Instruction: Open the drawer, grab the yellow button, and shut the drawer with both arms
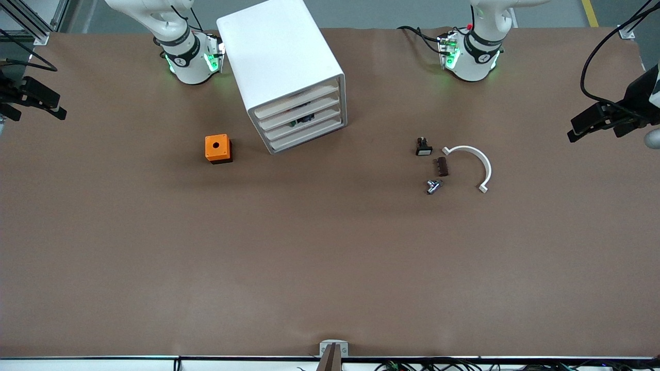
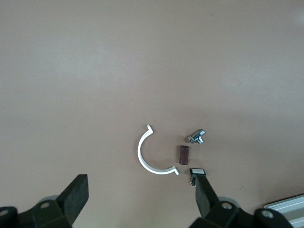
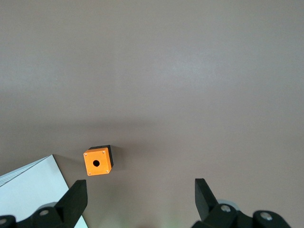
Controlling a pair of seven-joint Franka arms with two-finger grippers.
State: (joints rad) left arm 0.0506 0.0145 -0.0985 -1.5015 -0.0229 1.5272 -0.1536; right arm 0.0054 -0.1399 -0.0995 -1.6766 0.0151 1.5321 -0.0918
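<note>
Left gripper (image 1: 585, 126) hangs at three o'clock, fingers spread; right gripper (image 1: 38, 103) at nine o'clock, likewise spread.

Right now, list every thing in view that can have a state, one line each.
Cabinet: upright, all four drawers shut.
Orange cube: upright, hole up, untouched.
White curved clip: lying flat, free.
Left claw: open, high over the small parts.
Right claw: open, high over the table by the orange cube.
</note>
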